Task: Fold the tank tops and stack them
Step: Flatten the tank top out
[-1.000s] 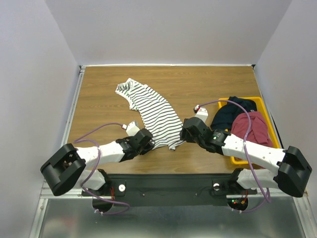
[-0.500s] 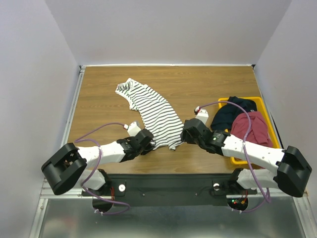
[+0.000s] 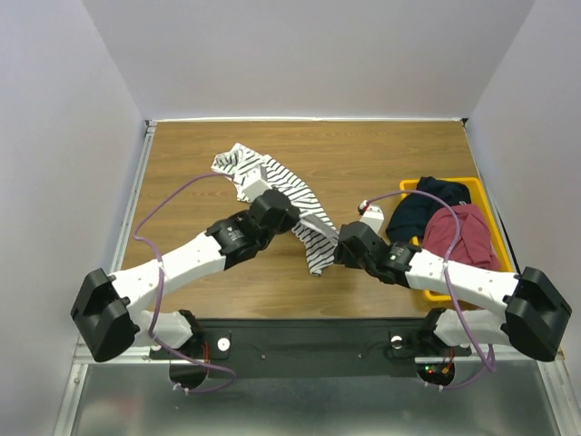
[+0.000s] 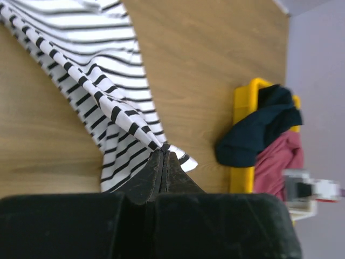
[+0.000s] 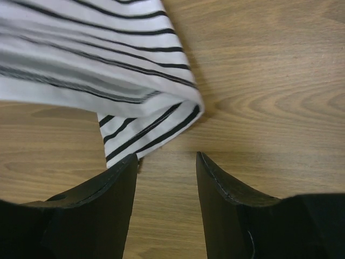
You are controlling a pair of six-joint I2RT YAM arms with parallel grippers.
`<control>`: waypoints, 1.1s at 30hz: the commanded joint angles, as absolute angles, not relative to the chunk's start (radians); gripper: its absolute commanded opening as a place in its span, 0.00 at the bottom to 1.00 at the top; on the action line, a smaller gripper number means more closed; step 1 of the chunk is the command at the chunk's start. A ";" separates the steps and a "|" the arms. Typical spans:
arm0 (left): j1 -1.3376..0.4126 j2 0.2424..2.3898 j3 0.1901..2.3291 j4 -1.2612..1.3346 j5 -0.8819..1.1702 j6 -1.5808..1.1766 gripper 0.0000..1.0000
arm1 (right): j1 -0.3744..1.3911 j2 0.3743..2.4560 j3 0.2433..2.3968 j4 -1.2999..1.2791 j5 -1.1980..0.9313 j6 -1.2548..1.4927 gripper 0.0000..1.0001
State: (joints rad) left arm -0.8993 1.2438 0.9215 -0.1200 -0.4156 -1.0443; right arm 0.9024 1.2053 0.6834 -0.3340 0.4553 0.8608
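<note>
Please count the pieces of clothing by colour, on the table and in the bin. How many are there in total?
Striped white top: 1
Navy garment: 1
Dark red top: 1
Total: 3

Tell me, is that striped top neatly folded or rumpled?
Rumpled, not folded: the striped top hangs bunched, one edge pinched in the shut left pincer.
</note>
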 commanded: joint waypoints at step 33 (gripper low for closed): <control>-0.718 1.289 1.396 -0.158 -0.436 -0.779 0.00 | 0.896 1.437 0.681 -0.066 0.281 0.897 0.55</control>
